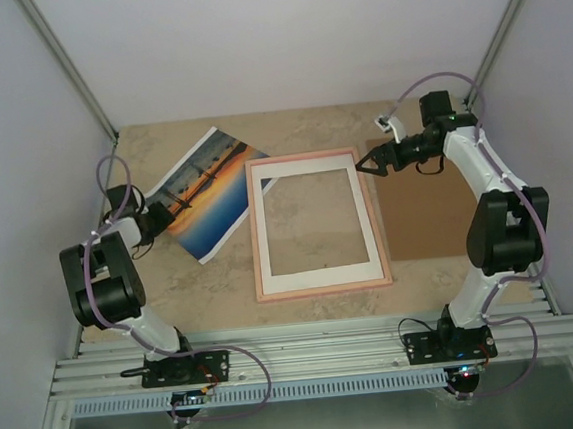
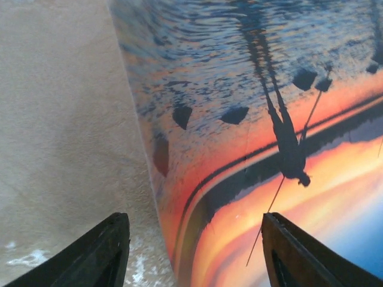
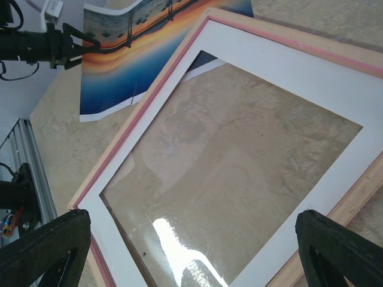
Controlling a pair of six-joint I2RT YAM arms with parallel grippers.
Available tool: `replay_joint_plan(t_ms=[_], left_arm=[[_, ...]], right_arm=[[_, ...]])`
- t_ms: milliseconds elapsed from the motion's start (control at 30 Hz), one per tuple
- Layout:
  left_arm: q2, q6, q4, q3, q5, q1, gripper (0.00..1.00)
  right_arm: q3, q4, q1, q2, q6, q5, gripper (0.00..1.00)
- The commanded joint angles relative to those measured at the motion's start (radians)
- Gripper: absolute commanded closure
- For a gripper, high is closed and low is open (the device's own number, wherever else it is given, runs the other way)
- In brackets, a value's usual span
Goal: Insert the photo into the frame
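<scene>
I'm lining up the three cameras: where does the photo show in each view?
Top external: the photo lies tilted, left of centre, one corner under the frame.
Left wrist: it fills the right side.
Right wrist: top left, beyond the frame, at.
Shared landmark: the left gripper at the photo's outer edge.

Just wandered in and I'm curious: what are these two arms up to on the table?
The left gripper straddles the left edge of the sunset photo, jaws open, not yet clamped. The photo lies beside the pink frame, one corner tucked under it. The right gripper hovers open at the frame's far right corner.
</scene>
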State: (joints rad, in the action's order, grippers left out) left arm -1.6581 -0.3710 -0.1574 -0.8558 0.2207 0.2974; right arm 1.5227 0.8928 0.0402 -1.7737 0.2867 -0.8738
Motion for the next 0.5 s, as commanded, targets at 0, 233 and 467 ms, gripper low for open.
replay_joint_plan(t_ms=[0,233,467], left_arm=[[-0.032,-0.051,0.074,-0.009,0.019,0.011,0.47],[-0.043,-0.073,0.068,-0.071,0.015,0.041,0.8],[-0.041,-0.102,0.037,-0.142,0.058,0.106,1.0]], right_arm=[[-0.026,-0.022,-0.007,-0.018,-0.025,-0.034,0.06],[-0.07,-0.044,-0.009,-0.005,-0.036,-0.049,0.06],[-0.078,-0.048,-0.016,0.013,-0.044,-0.066,0.06]])
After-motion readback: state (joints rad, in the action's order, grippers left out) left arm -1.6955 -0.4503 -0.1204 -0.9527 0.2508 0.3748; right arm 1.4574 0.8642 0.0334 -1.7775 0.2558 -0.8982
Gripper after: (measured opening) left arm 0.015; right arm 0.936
